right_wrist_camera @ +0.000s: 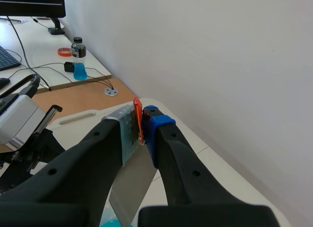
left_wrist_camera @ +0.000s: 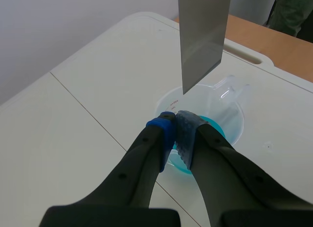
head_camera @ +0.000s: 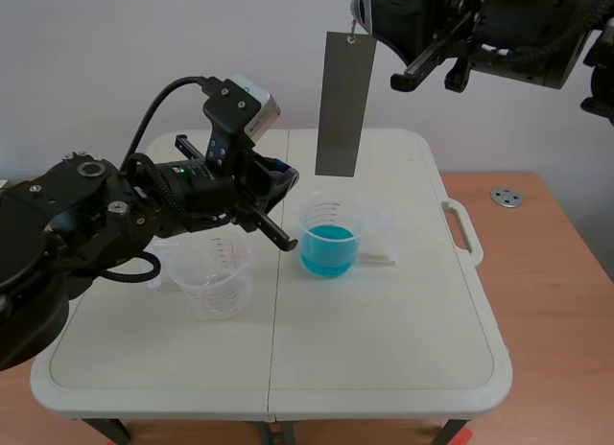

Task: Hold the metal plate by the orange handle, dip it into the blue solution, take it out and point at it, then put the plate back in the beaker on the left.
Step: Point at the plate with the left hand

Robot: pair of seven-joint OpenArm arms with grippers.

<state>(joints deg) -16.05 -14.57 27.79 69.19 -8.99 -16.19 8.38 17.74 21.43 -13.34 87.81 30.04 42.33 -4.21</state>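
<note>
Metal plate [head_camera: 344, 105] long-axis vertical (orange handle [right_wrist_camera: 138, 114] topmost), right gripper [right_wrist_camera: 142, 129] clamping it, left gripper [left_wrist_camera: 175, 121] seemingly together

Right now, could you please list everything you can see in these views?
metal plate: one, grey, hanging upright above the beaker of blue solution, clear of it
orange handle: one, orange, at the plate's top, clamped in the right gripper
beaker of blue solution: one, clear, mid-table
empty beaker: one, clear, on the table beside it, on the left arm's side
folding table: one, white, on a wooden desk
metal disc: one, silver, on the desk
bottle: one, blue liquid, far ahead of the right gripper
left gripper: black, shut, by the beaker of blue solution
right gripper: black, raised, shut on the handle
</note>
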